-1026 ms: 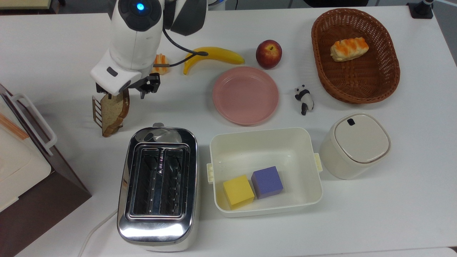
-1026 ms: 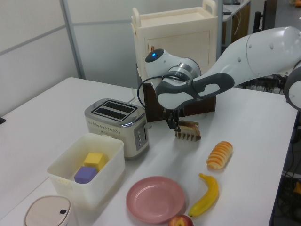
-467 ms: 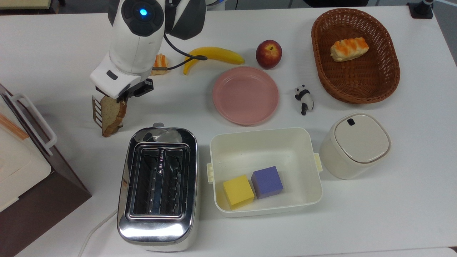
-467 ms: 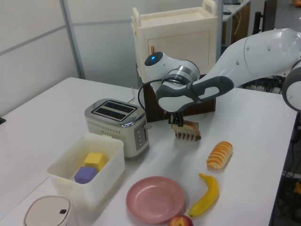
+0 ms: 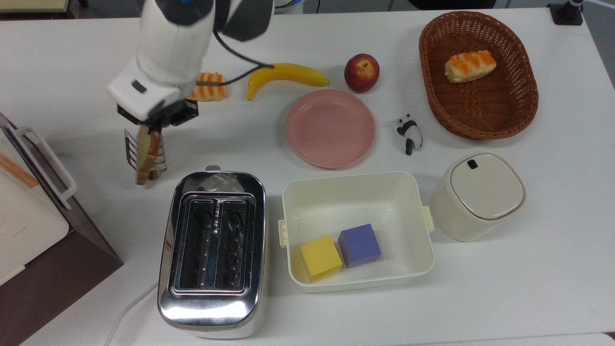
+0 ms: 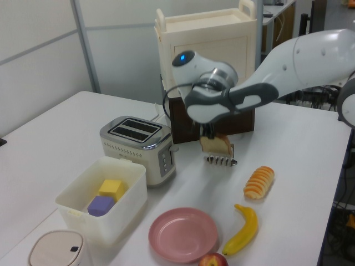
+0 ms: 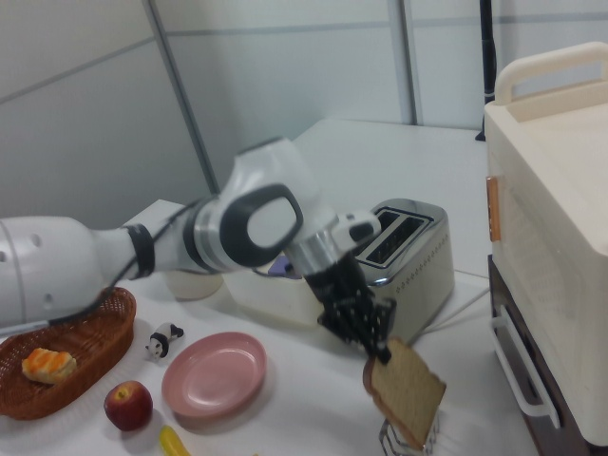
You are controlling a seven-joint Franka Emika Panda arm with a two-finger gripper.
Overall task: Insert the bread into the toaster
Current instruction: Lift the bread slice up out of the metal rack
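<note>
The black two-finger gripper pinches the top crust of the flat brown wholemeal bread slice, hanging just above a small wire rack, near the shiny chrome two-slot toaster. It looks light, stiff enough edge-on, crushable; gripping the crust seems wise.

No legible text, label, brand, number or sign on anything in view.

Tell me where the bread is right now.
In the left view, the bread hangs from the gripper just above the small rack, right of the toaster.
</note>
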